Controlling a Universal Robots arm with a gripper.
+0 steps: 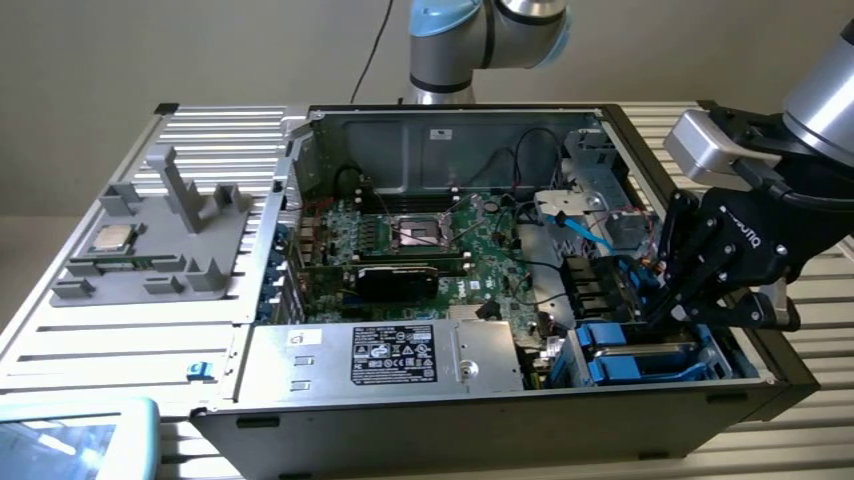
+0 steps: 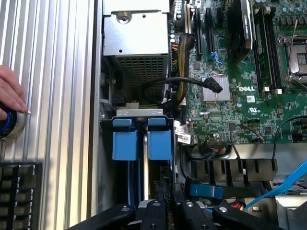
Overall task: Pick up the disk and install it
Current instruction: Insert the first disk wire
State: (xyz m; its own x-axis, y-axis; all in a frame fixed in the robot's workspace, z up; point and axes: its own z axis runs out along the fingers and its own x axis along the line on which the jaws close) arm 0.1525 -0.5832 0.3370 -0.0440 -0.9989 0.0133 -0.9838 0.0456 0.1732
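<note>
The disk [image 2: 159,143] stands on edge in the drive bay [image 1: 667,365] at the open computer case's front corner, on the exterior view's right. Its bright blue carrier [image 1: 638,362] shows, and a second blue carrier [image 2: 127,141] sits right beside it with a thin silver strip between them. My gripper [image 1: 663,318] reaches down into this bay from above. Its black fingers stand close together on the disk's near end, and my gripper [image 2: 169,189] covers that end.
The motherboard [image 1: 427,240] fills the case floor, with a silver power supply box [image 1: 400,355] beside the bay. Blue cables [image 1: 587,228] and black wires run close to the bay. A grey fixture holding a CPU chip [image 1: 114,238] stands outside. A person's hand [image 2: 9,93] rests on the ribbed table.
</note>
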